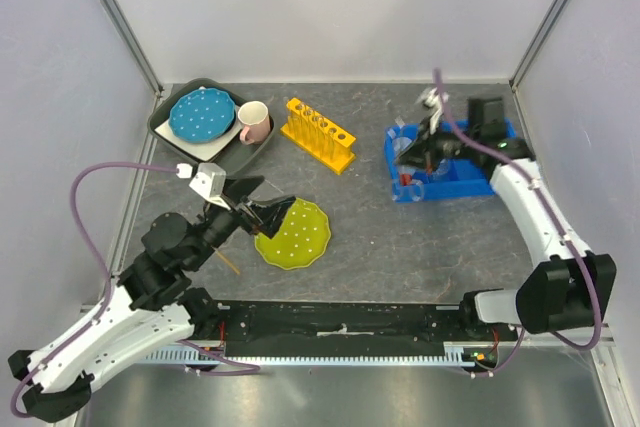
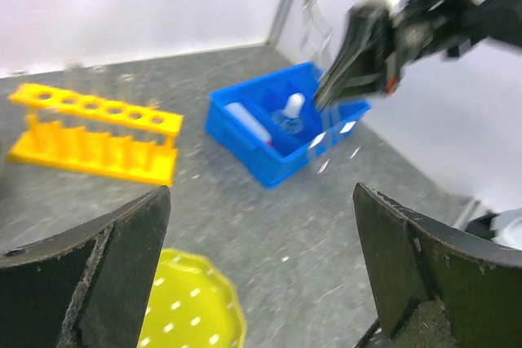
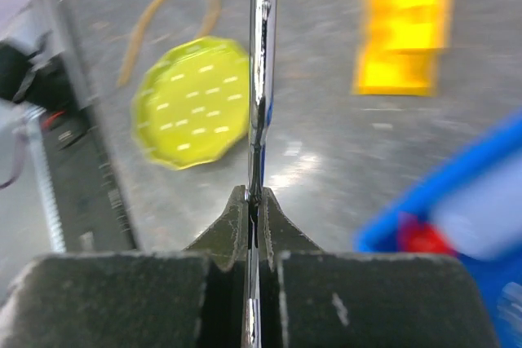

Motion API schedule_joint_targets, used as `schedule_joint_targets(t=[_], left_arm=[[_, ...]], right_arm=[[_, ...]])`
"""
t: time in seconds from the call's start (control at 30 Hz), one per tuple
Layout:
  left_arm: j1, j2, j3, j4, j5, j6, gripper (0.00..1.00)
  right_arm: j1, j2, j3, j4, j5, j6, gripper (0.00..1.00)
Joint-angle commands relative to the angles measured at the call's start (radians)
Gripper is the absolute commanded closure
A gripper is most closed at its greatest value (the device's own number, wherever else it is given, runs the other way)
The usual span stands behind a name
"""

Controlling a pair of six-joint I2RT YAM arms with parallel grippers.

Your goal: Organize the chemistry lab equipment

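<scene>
The right gripper [image 3: 254,200] was pinched shut on the metal tongs [image 3: 261,79], above the blue bin [image 1: 455,185] where the squeeze bottle [image 2: 245,120] and flask [image 2: 291,110] lay. Grip sat on a thin, slick strip: tongs could pivot or slip, knocking the flask. The left gripper [image 2: 261,238] gaped empty over the yellow-green plate [image 1: 293,235]. The yellow rack [image 1: 318,134] stood apart.

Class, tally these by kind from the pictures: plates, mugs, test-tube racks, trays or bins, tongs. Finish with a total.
Plates: 3, blue plate, white square plate, yellow-green plate
Mugs: 1, pink mug
Test-tube racks: 1, yellow rack
Trays or bins: 2, grey tray, blue bin
Tongs: 1, metal tongs
Total: 8
</scene>
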Motion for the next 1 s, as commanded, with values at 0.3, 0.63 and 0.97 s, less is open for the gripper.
schedule_joint_targets(t=[0.3, 0.63, 0.97], left_arm=[[0.002, -0.037, 0.0, -0.441, -0.182, 0.239, 0.01], [0.002, -0.072, -0.008, -0.446, -0.205, 0.248, 0.02], [0.002, -0.103, -0.011, -0.45, -0.217, 0.244, 0.02]], right_arm=[[-0.537, 0.358, 0.624, -0.691, 0.415, -0.464, 0.98], [-0.551, 0.573, 0.67, -0.747, 0.479, -0.488, 0.95], [-0.545, 0.753, 0.788, -0.824, 0.475, -0.486, 0.93]])
